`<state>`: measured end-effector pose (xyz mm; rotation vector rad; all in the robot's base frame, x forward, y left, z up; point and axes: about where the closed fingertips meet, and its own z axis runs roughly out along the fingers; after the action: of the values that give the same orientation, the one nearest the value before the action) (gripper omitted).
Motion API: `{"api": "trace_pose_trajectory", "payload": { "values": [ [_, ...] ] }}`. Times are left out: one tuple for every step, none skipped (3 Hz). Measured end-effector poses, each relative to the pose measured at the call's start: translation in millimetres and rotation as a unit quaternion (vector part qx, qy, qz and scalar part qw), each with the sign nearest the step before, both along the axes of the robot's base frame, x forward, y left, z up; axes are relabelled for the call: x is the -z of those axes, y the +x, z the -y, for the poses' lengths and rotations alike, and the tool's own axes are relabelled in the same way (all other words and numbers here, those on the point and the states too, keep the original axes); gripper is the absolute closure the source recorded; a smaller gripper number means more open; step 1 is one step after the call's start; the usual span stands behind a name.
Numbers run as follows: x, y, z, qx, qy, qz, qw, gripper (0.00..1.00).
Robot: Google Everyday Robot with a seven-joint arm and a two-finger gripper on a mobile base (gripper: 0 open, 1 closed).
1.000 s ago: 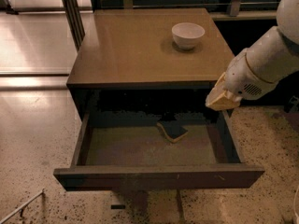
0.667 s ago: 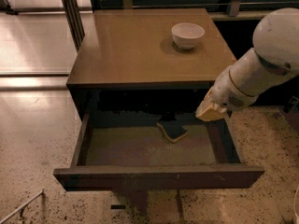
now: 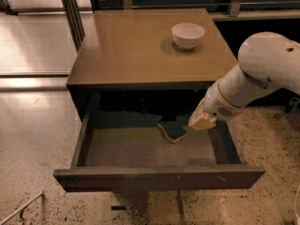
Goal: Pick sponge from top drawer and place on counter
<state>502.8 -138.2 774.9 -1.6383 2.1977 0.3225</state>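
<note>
Moved: I've brought gripper point(image 3: 202, 121) down-left, just beside sponge point(image 3: 172, 132).
Sponge axis: diagonal across top drawer point(image 3: 140, 146).
Grip: empty.

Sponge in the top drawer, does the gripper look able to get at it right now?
Probably yes. The top drawer stands open, the sponge lies uncovered on its floor, and the gripper hangs just beside it inside the drawer with nothing between them.
</note>
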Motion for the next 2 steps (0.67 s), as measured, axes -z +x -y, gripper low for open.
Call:
{"api": "trace_pose_trajectory", "payload": {
  "values": [
    [8, 0, 1, -0.002, 0.002, 0.001, 1.0000, 0.81],
    [29, 8, -6, -0.007, 0.010, 0.011, 0.9999, 0.60]
  ]
}}
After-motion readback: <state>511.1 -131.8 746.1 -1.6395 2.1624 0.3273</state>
